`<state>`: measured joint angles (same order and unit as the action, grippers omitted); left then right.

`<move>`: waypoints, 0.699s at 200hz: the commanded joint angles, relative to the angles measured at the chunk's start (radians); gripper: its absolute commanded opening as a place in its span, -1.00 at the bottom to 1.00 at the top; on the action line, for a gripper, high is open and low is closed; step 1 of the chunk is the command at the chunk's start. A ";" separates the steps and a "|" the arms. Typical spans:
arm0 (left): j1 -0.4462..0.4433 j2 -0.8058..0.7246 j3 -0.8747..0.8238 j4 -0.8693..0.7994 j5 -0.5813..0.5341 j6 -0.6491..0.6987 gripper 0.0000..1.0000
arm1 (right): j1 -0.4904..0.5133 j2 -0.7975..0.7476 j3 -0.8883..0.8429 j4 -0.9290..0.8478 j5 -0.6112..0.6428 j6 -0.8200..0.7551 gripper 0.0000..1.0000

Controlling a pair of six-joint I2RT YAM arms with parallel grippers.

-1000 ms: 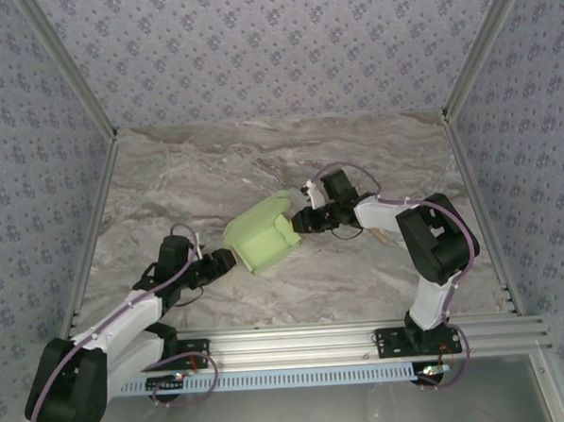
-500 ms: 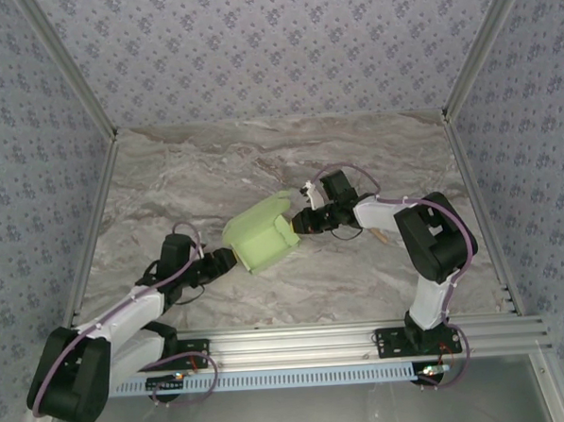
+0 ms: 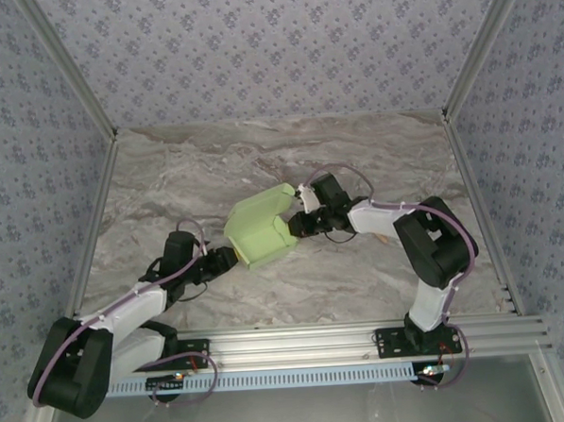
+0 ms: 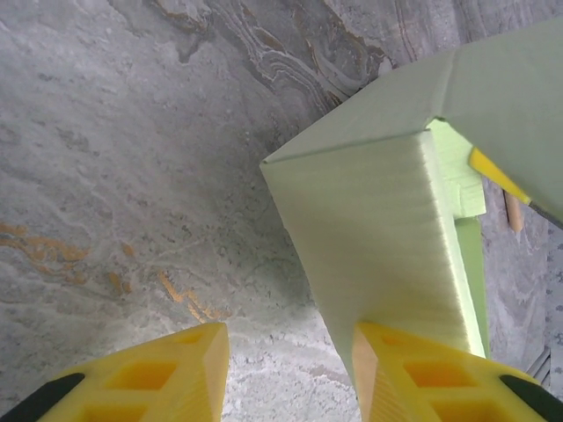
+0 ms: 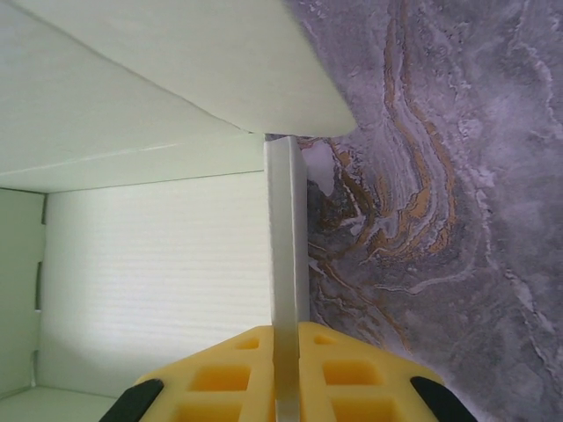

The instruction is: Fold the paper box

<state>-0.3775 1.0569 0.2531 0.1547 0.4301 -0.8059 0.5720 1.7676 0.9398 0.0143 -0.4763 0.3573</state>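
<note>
The paper box (image 3: pixel 259 231), pale lime-green card folded partway into an open tray, lies mid-table. My right gripper (image 3: pixel 298 224) is shut on the box's right wall; in the right wrist view that thin wall (image 5: pixel 286 264) stands on edge between the yellow fingers (image 5: pixel 352 374), with the box's inside (image 5: pixel 158 264) to the left. My left gripper (image 3: pixel 228 259) sits at the box's near-left corner, open. In the left wrist view its right finger (image 4: pixel 422 378) touches the box's outer wall (image 4: pixel 378 237), and its left finger (image 4: pixel 149 378) is over bare marble.
A thin tan wooden stick (image 4: pixel 513 211) lies on the marble beyond the box, on the right arm's side. Patterned walls enclose the table (image 3: pixel 167 179) at the left, back and right. An aluminium rail (image 3: pixel 298 341) runs along the near edge.
The right gripper has pushed left with the wall it holds, and the box has shifted left and turned a little. The left gripper has edged right toward the box's corner.
</note>
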 commanded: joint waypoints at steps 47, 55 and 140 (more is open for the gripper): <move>-0.010 0.005 0.041 0.029 -0.003 -0.001 -0.22 | 0.113 -0.040 0.027 -0.136 0.260 -0.054 -0.75; -0.011 0.007 0.041 0.029 -0.004 -0.001 -0.23 | 0.127 -0.035 0.030 -0.145 0.283 -0.059 -0.75; -0.014 0.018 0.050 0.020 -0.006 0.006 -0.25 | 0.251 0.040 0.120 -0.302 0.533 -0.078 -0.75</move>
<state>-0.3801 1.0698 0.2539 0.1238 0.4034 -0.8059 0.7712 1.7523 1.0313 -0.1440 -0.0353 0.3168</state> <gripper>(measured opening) 0.374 0.125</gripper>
